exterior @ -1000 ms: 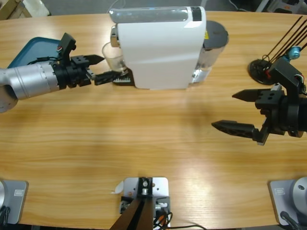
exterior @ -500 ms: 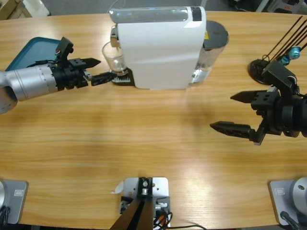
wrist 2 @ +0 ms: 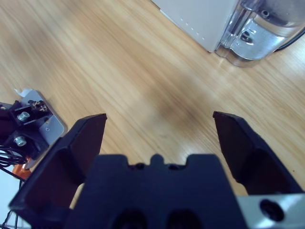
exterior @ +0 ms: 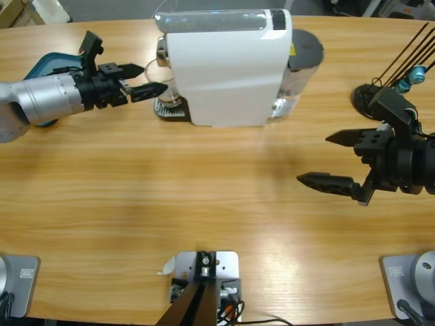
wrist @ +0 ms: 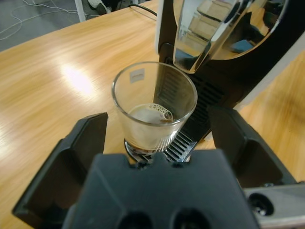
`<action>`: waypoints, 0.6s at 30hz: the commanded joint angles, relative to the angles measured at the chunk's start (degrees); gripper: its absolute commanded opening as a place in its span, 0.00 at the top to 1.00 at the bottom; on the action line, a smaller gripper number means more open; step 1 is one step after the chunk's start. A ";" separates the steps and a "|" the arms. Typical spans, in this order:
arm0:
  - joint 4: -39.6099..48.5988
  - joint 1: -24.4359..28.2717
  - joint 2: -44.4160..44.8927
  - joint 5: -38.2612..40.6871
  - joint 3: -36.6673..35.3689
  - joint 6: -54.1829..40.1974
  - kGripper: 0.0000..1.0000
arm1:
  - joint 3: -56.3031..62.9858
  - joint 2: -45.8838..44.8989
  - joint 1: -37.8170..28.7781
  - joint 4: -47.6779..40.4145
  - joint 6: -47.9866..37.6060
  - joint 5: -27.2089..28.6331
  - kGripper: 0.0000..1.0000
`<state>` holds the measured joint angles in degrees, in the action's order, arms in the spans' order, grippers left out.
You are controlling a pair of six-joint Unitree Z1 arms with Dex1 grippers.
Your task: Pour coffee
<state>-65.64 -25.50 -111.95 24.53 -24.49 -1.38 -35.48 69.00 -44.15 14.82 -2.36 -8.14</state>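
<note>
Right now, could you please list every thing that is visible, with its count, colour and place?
table: one, light wood, under everything.
coffee machine: one, white with a clear tank, far side, near the middle.
glass: one, clear, on the machine's drip grille.
coffee: shallow brownish layer, in the glass.
tray: one, teal, far left corner, partly behind the arm.
black stand: one, far right, thin rods.
left gripper: black, open, jaws either side of the glass.
right gripper: black, open, over bare table.

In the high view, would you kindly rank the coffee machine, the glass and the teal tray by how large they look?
1. Coffee machine, clearly largest.
2. Teal tray, though the left arm hides much of it, so its full size is unsure.
3. Glass, smallest.
</note>
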 commanded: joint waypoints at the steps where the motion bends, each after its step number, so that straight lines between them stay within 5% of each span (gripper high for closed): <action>1: 0.51 0.45 -5.31 4.14 -1.89 1.39 0.11 | 0.06 2.51 -0.52 -0.58 0.60 -0.74 0.00; 11: 0.95 0.85 -6.42 5.09 -4.44 2.26 0.14 | -0.02 2.89 -0.50 -0.58 0.60 -0.76 0.00; 18: 0.95 1.24 -6.52 6.30 -4.65 2.34 0.49 | -0.02 2.75 -0.52 -0.58 0.60 -0.74 0.00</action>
<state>-65.44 -24.99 -115.54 28.63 -28.59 0.56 -35.57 70.77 -44.15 14.82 -2.36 -8.14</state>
